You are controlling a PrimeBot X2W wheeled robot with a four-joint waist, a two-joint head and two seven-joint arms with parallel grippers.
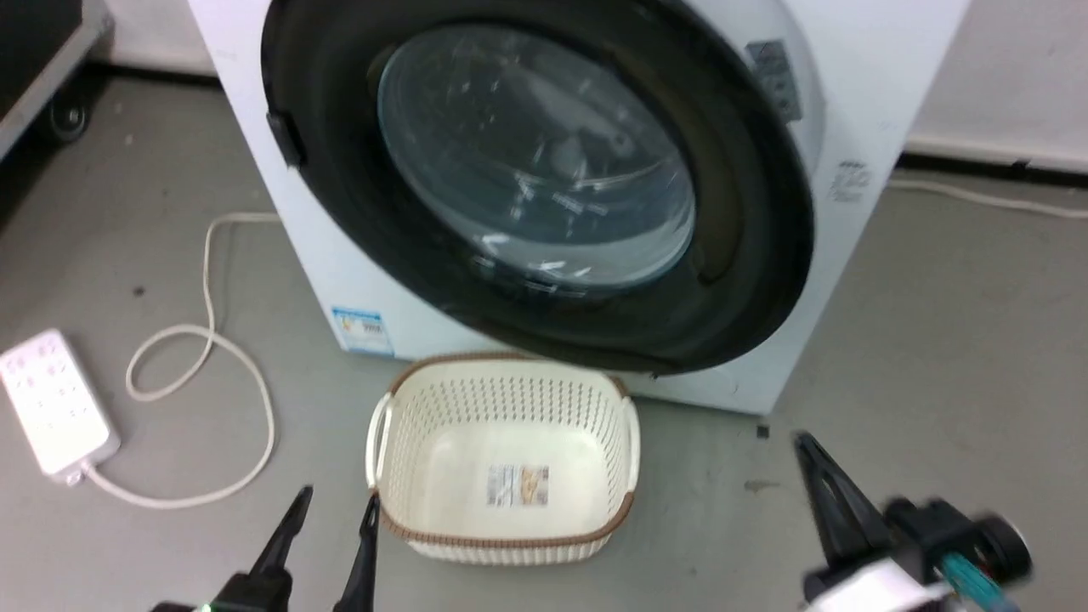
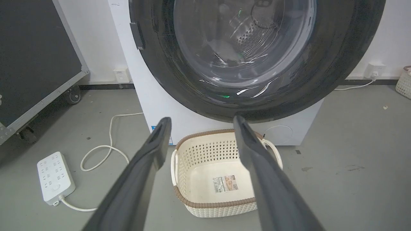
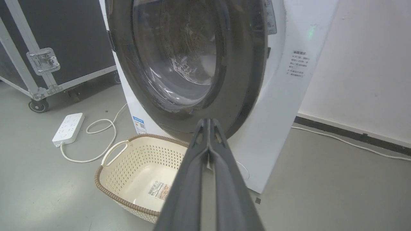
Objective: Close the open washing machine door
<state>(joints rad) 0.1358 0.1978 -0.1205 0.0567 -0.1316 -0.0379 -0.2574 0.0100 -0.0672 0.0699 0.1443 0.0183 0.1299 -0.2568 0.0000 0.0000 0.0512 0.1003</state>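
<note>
Left gripper (image 1: 338,501): fingers standing spread, hovering beside basket (image 1: 510,357).
Right gripper (image 3: 208,122): fingers pressing together, likely for pushing.
Washing machine door (image 1: 544,161): sitting partly open; not latched.

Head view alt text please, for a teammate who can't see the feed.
The black-rimmed washing machine door stands partly open on the white washing machine; it is not latched. A cream basket sits on the floor in front, the left gripper open at lower left, the right gripper shut at lower right.
</note>
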